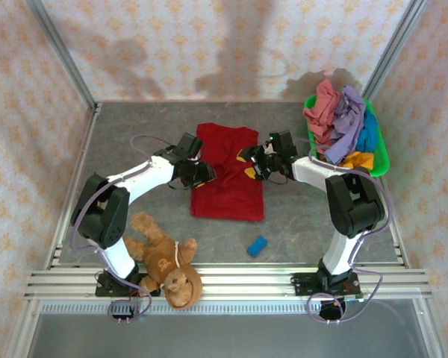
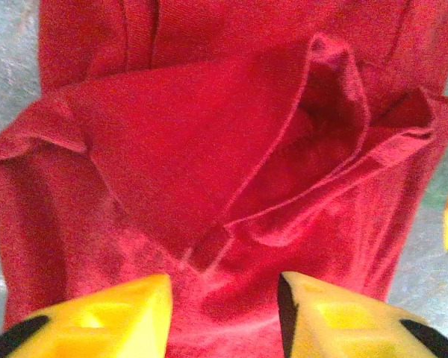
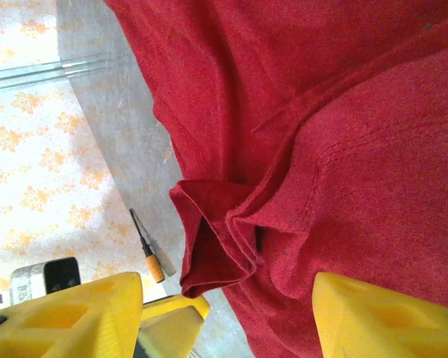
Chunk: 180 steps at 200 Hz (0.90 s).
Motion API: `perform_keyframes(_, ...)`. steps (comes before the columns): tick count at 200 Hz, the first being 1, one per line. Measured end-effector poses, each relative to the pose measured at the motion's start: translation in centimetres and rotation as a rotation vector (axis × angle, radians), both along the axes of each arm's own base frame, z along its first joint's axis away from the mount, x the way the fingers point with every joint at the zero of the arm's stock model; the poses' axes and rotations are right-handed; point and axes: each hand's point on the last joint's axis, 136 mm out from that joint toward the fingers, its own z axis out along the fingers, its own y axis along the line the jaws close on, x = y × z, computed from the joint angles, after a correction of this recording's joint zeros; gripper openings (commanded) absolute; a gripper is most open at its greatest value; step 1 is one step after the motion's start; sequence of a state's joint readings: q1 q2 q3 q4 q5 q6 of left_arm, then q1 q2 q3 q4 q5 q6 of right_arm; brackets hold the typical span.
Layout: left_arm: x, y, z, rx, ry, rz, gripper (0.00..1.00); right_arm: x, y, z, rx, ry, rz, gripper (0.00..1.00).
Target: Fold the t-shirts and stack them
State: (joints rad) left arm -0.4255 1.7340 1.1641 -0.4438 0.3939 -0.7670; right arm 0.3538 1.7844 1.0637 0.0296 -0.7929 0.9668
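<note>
The grey tabletop (image 1: 306,216) carries the dark red t-shirt (image 1: 228,186) flat at its middle, probably so that each arm can work one side. The other t-shirts (image 1: 342,123) lie heaped in the green basket (image 1: 384,155) at the far right corner, out of the way. The left pincer (image 1: 203,176) hangs half open over the shirt's left edge. The right pincer (image 1: 249,162) hangs wide over the right edge, where a sleeve (image 3: 209,250) curls inward, seemingly mid-fold.

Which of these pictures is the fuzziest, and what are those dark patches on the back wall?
Top external view: sharp, evenly lit; the patches on the back wall are soft shadows. Left wrist view: fuzziest, the dark red t-shirt soft and grainy, the yellow fingers blurred. Right wrist view: cloth weave crisper, its fingers out of focus.
</note>
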Motion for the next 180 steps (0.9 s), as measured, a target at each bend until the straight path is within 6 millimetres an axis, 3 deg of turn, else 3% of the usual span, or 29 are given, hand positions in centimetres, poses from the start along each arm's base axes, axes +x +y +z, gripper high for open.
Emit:
perform_keyframes(29,0.5,0.7,-1.1,0.072,0.009,-0.008,0.27,0.3,-0.8,-0.2,-0.003,0.004,-0.018,0.62)
perform_keyframes(68,1.8,1.3,-1.0,0.12,-0.017,-0.017,0.06,-0.1,-1.4,-0.6,-0.021,0.015,-0.012,0.62)
perform_keyframes(87,2.7,1.7,-1.1,0.102,-0.014,0.004,0.01,-0.5,-1.3,-0.1,-0.014,0.006,0.0,0.62)
perform_keyframes(120,4.2,2.3,-2.1,0.035,0.01,0.059,0.01,-1.5,-1.3,0.3,-0.003,0.001,0.027,0.62)
perform_keyframes(158,6.6,3.6,-3.0,-0.1,0.011,0.167,0.05,-3.0,-1.8,-1.2,-0.032,0.04,0.045,0.62)
perform_keyframes(168,7.3,4.0,-3.6,-0.141,0.018,0.2,0.11,-3.4,-1.9,-1.7,-0.042,0.054,0.051,0.62)
perform_keyframes(180,8.0,4.6,-4.5,-0.18,0.034,0.233,0.3,-3.6,-2.1,-2.0,-0.055,0.06,0.059,0.62)
